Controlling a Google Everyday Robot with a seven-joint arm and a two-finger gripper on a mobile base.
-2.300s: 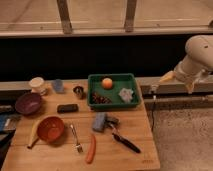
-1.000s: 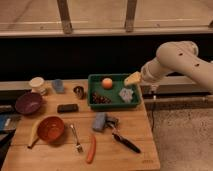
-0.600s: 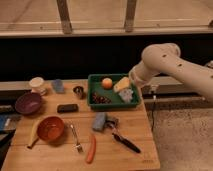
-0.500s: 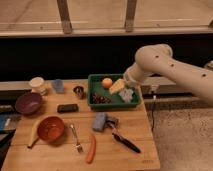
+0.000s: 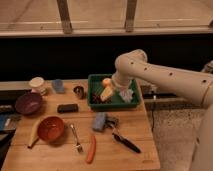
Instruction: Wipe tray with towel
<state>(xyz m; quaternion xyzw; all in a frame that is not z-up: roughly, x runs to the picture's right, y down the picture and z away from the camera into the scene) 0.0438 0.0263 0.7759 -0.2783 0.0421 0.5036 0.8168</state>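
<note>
The green tray (image 5: 92, 90) stands at the back right of the wooden table. In its right half lies the pale grey-white towel (image 5: 127, 95), crumpled. My gripper (image 5: 107, 93) hangs above the tray, just left of the towel, its yellowish fingers open and holding nothing. An orange ball (image 5: 106, 81) rests at the tray's back, right behind the gripper, and a small dark red thing (image 5: 95, 98) sits in the tray's front left. The white arm (image 5: 160, 77) reaches in from the right over the tray's right wall.
Left of the tray are a small metal cup (image 5: 78, 91), a blue-grey cloth (image 5: 58, 85), a white cup (image 5: 36, 84), a purple bowl (image 5: 28, 102) and a black block (image 5: 67, 107). In front lie a red bowl (image 5: 50, 128), fork (image 5: 76, 138), carrot (image 5: 91, 148), blue-grey block (image 5: 100, 121) and black-handled tool (image 5: 125, 142).
The arm has swung from beyond the table's right edge leftward over the tray, and the gripper has come down a little but is still above the tray. The towel has not moved.
</note>
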